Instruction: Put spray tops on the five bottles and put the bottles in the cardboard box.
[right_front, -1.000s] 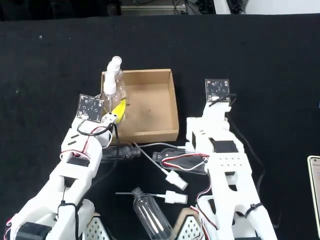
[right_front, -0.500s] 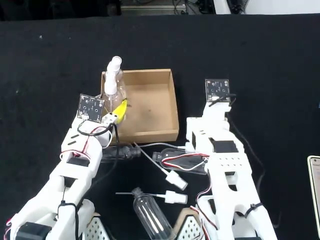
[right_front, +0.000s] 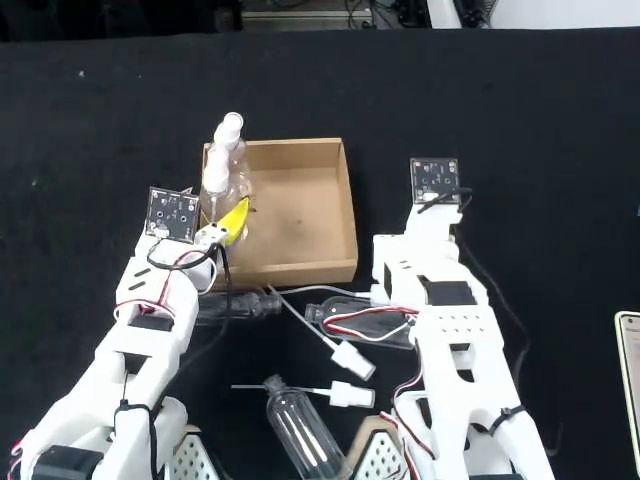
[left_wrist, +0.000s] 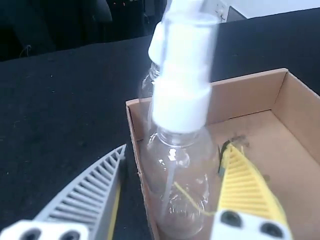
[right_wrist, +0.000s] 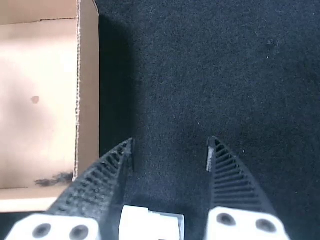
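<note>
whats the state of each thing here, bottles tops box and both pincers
capped bottle: upright in the box corner, spray top on
cardboard box: open-topped, holds that bottle and another capped one
front bottle: lying on the table, no top
loose spray tops: lying on the table, unfitted
left pincer: open, fingers either side of capped bottle
right pincer: open, empty

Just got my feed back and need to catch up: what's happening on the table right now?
The left tool sits open around a bottle with its spray top on, which stands in a corner of the cardboard box. The right tool hangs open over the table beside the box, holding nothing. More bottles and three loose spray tops lie in front of the box, not yet assembled.
</note>
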